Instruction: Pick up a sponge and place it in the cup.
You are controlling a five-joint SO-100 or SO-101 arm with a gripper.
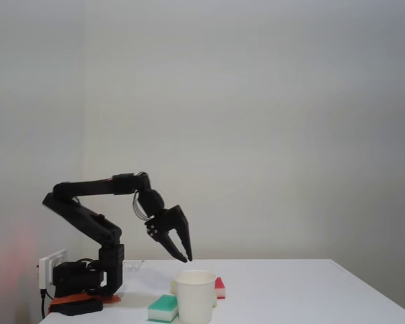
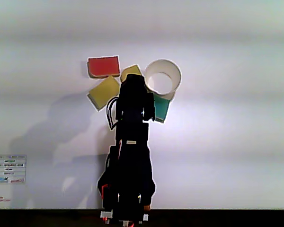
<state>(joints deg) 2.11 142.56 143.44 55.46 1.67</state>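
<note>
Fixed view: the gripper hangs in the air just above the white cup, dark fingers parted and carrying nothing. A green-and-white sponge lies beside the cup on the counter.

Other view, looking down: the pale-yellow sponge rests flat on the counter, left of the cup, below the red sponge.

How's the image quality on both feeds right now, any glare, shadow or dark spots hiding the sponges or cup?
Fixed view: soft, even light, slightly hazy; the cup is clear and the gripper reads as a dark silhouette. Other view: bright centre with horizontal banding, the arm is near-black, hides part of the sponge, and casts a broad shadow to picture left.
</note>
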